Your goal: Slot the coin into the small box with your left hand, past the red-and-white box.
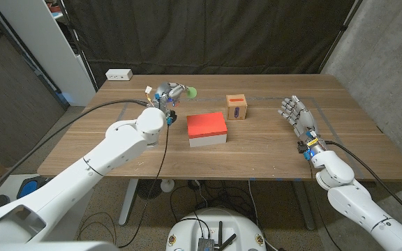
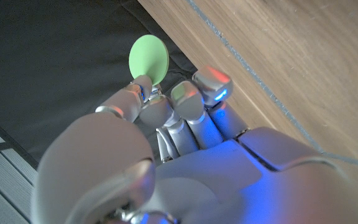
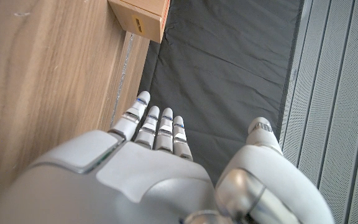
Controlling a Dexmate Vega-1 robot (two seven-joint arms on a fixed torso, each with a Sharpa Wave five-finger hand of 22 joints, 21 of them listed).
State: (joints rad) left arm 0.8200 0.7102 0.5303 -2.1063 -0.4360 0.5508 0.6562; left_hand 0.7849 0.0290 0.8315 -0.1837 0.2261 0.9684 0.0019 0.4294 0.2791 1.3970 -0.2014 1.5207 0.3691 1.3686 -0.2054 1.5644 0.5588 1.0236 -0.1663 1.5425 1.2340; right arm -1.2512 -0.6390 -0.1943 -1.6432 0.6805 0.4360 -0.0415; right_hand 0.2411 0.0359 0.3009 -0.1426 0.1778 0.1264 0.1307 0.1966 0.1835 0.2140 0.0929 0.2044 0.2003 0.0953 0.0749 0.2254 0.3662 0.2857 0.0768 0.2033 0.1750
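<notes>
Nearest in, the right hand (image 1: 296, 113) is held edge-down above the right side of the table (image 1: 271, 150), fingers straight and apart, holding nothing. Up the left side, the left hand (image 1: 167, 94) is raised over the far left of the table, and the green coin (image 1: 192, 91) is pinched at its fingertips (image 2: 143, 86), the disc sticking out beyond them. Red-and-white box (image 1: 206, 129) sits mid-table, just right of the left arm. Small box (image 1: 236, 107), brown with a red patch on top, stands farther back and right of it, well apart from the coin. Far left corner, a white power strip (image 1: 118, 74).
</notes>
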